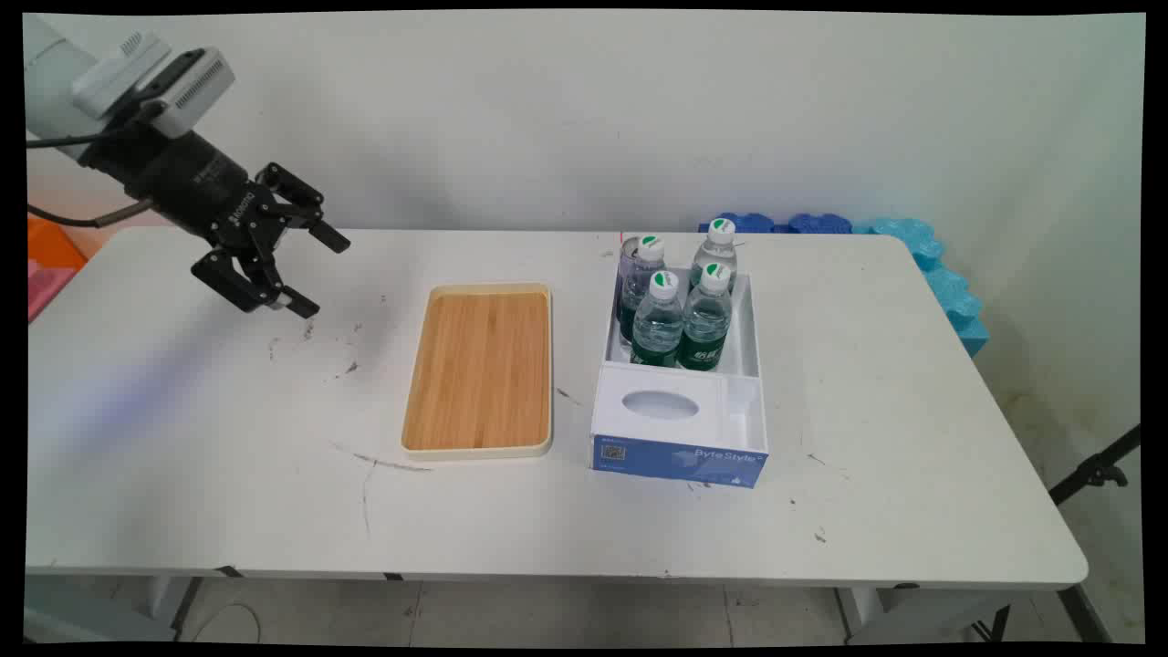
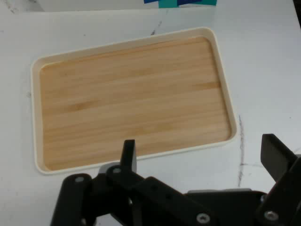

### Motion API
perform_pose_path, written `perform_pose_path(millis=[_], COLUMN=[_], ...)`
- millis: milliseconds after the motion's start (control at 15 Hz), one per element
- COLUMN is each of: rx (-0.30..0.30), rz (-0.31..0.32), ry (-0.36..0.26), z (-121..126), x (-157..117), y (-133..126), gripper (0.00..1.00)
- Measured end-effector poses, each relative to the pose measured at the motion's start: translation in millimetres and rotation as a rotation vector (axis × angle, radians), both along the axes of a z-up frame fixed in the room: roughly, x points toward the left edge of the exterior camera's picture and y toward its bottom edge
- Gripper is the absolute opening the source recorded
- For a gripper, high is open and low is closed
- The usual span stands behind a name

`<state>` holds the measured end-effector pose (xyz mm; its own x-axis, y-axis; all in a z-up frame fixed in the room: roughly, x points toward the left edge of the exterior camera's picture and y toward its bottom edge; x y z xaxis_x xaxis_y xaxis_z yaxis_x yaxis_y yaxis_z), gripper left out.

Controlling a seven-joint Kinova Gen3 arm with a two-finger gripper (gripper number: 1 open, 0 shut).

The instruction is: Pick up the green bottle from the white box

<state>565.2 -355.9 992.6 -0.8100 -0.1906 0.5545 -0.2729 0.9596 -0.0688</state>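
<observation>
My black gripper [image 1: 318, 276] hangs open above the table's left part, holding nothing, tilted toward the wooden tray [image 1: 479, 370]. That tray has a cream rim and a bare bamboo floor, and lies flat in the middle of the table. In the hand view the tray [image 2: 131, 101] fills most of the picture ahead of my gripper [image 2: 200, 153], whose fingers stand wide apart. To the tray's right sits a white box [image 1: 744, 388] with a blue front, holding several water bottles [image 1: 657, 319] with green-and-white caps in its far half.
The white table [image 1: 867, 383] has scuff marks left of and in front of the tray. Blue foam blocks [image 1: 931, 265] lean by the wall past the table's far right corner. An orange and pink object [image 1: 50, 265] lies beyond the left edge.
</observation>
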Motion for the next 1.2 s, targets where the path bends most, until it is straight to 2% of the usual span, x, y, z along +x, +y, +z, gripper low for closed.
perform_pose_path(millis=[333,800,1200], rx=[-0.003,-0.020,-0.048], rz=[0.015,0.028,0.022], ry=[-0.021,-0.022,-0.010], z=[1,-7,-18], x=[-34,-113,-168], y=[-9,-35,-59], gripper=[1.00,1.00,1.00])
